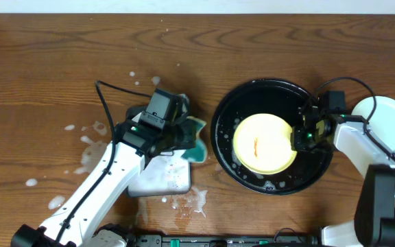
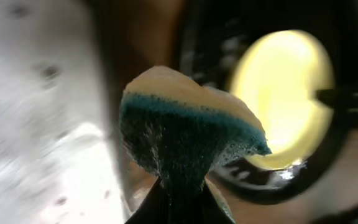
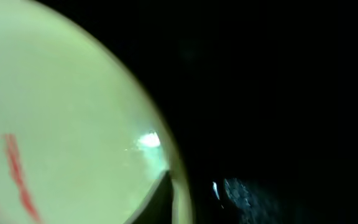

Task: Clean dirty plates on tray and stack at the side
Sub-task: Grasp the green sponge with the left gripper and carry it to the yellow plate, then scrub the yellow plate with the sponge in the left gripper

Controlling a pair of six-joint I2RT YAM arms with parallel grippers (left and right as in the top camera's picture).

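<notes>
The yellow plate (image 1: 262, 143) lies in the round black tray (image 1: 252, 92) and carries a small red-orange smear (image 3: 17, 177). My right gripper (image 1: 299, 137) is shut on the yellow plate's right rim (image 3: 173, 199), with one finger on the inside of the rim. My left gripper (image 1: 184, 134) is shut on a teal and yellow sponge (image 2: 185, 130) and holds it just left of the tray, above the table. A pale mint-white plate (image 1: 389, 123) sits outside the tray at the far right. The yellow plate (image 2: 284, 93) shows beyond the sponge in the left wrist view.
A wet white rectangular tray (image 1: 160, 175) lies under the left arm. Foam spots and water drops (image 1: 88, 147) are scattered on the wooden table to the left. The black tray's floor (image 3: 278, 93) is wet.
</notes>
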